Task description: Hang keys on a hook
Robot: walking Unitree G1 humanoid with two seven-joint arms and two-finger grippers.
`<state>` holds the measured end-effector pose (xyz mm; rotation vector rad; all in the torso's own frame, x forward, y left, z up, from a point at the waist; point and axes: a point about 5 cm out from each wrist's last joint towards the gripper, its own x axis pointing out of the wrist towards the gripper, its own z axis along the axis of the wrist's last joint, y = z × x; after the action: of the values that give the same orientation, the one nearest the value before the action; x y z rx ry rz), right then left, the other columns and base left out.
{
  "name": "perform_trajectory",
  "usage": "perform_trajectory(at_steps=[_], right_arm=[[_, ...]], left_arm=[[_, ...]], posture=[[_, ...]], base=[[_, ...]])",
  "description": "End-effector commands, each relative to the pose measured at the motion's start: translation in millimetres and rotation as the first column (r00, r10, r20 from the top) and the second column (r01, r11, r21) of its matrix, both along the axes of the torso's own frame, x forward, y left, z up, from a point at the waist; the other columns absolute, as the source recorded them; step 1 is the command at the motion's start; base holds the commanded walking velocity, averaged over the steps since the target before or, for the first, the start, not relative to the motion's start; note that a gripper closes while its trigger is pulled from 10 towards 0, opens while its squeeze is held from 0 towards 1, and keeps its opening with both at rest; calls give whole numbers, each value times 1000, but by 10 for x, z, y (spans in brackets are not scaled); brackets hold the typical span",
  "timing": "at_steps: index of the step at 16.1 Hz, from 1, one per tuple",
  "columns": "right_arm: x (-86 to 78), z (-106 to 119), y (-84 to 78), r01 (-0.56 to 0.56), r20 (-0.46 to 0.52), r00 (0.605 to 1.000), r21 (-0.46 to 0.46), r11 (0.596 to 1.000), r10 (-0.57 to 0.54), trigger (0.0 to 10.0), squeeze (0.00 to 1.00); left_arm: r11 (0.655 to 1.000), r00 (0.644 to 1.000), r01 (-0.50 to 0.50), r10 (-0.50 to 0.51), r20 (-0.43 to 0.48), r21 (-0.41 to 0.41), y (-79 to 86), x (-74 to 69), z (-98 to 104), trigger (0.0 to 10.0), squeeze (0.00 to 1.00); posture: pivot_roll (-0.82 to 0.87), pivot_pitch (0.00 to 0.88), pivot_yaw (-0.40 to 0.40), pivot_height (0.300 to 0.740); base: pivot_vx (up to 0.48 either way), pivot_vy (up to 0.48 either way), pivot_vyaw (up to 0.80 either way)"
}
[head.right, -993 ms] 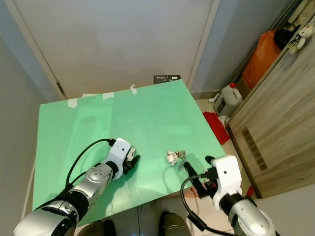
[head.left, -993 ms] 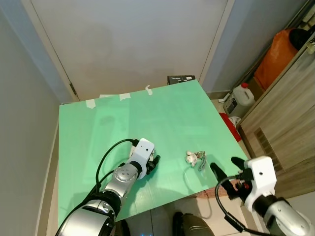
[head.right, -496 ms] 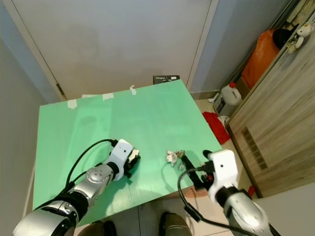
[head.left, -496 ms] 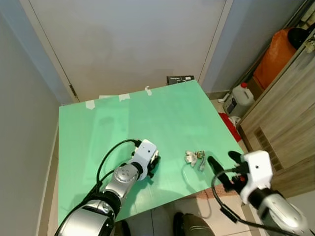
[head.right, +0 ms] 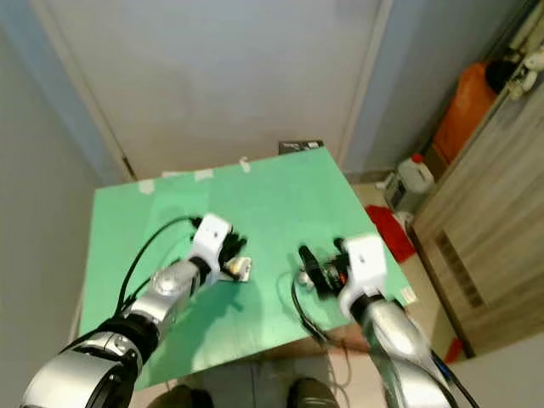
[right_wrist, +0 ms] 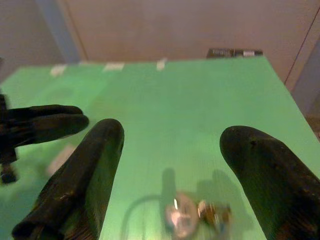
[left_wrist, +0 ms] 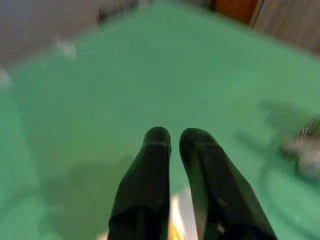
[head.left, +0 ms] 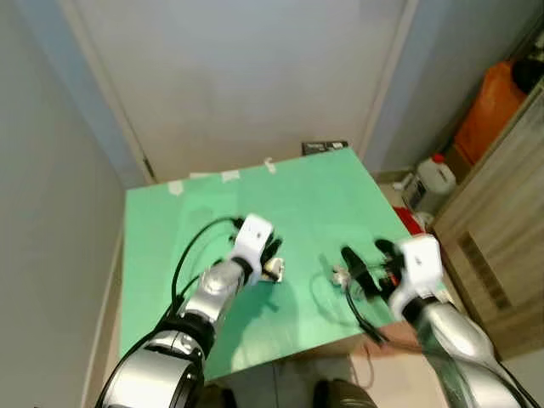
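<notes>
Keys: the keys (right_wrist: 196,214) lie flat on my green table (head.left: 212,217), toward its right front part, a small pale and metallic bunch with the thin shadow of my right gripper's cable curving off beside it.
Right gripper: my right gripper (right_wrist: 175,165) hangs well above the keys with its two black fingers spread wide, one to each side of the bunch and above it, clasping nothing. From my head I see it at the keys' right edge (head.left: 367,259), though no fingertip touches them.
Left gripper: my left gripper (left_wrist: 170,136) has its fingers pressed together, a thin slit between the tips, over bare green surface. From my head it sits near the middle of the table (head.left: 268,255), well apart from the keys, with a small pale object (head.left: 274,269) just beside its tips. Whether that object is pinched, I cannot tell.
Table edge: strips of white tape (head.left: 229,177) along the far side.
Beyond: a pale door (head.left: 246,68), a white jug (head.left: 435,177) on the floor at right, and an orange bag (head.left: 493,106).
</notes>
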<state>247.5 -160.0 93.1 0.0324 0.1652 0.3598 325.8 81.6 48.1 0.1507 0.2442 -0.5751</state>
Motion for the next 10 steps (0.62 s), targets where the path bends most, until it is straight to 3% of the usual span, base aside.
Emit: perform_trajectory(at_steps=[1, 4, 5, 6, 10], right_arm=[[63, -12, 51, -9, 17, 1000, -1, 1000, 9, 10000, 0], [227, 27, 136, -22, 51, 998, 18, 1000, 21, 10000, 0], [249, 25, 145, -25, 55, 998, 18, 1000, 24, 10000, 0], [256, 15, 144, -29, 58, 998, 15, 999, 28, 10000, 0], [226, -6, 46, -9, 70, 998, -6, 1000, 10, 10000, 0]], left_arm=[[1000, 999, 19, -19, 38, -12, -11, 37, 81, 0, 0], [997, 999, -1, -2, 45, 81, 72, 45, 46, 0, 0], [996, 998, -22, 18, 55, 82, 114, 62, 58, 10000, 0], [996, 998, -7, 1, 66, 90, 116, 72, 76, 10000, 1000], [990, 992, 115, -119, 41, 87, -64, 56, 97, 10000, 1000]], posture=[[-128, 0, 43, 706], [-93, 0, 37, 706], [-93, 0, 36, 706], [-94, 0, 34, 706], [-152, 0, 45, 706]], base=[[0, 0, 0], [0, 0, 0], [0, 0, 0], [0, 0, 0], [0, 0, 0]])
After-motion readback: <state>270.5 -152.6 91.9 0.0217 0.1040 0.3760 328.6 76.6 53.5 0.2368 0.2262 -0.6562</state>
